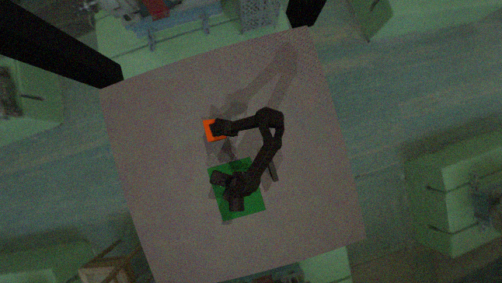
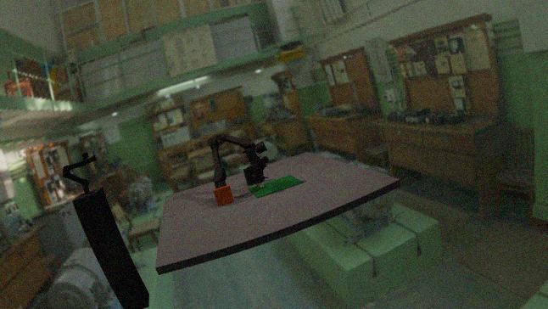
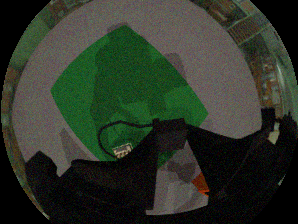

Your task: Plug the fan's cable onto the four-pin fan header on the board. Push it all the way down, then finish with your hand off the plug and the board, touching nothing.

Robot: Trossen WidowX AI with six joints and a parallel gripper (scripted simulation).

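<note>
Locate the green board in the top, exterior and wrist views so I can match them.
Top: green board just below centre, partly under the arm.
Exterior: flat green strip mid-table, under the gripper.
Wrist: large green patch in the upper middle.
Shared landmark: orange block beside the board.

The claw (image 1: pixel 227 183) hides the header; its plug (image 3: pixel 121 151) is blurred
</note>
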